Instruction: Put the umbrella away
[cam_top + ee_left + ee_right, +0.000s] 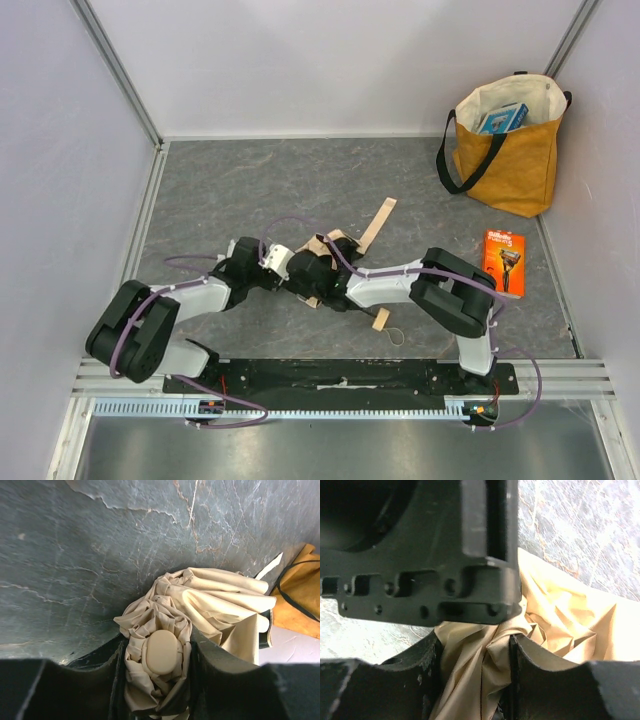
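The umbrella [322,243], crumpled pale beige fabric, lies mid-table between the two arms. Its strap [378,222] points toward the back, and the wooden knob handle [381,319] with its cord loop lies near the front. My left gripper [298,268] is shut on the umbrella's gathered end. In the left wrist view the fabric [215,600] and an oval beige cap [161,651] sit pinched between the fingers [225,680]. My right gripper [328,282] is directly beside it. There both fingers [555,680] press a fold of umbrella fabric [560,615], with the left gripper's black body [420,555] just ahead.
A mustard-yellow tote bag [510,150] with black straps stands open at the back right, a blue box [503,118] inside it. An orange razor pack [504,262] lies flat at the right. White walls enclose the table on the left, back and right.
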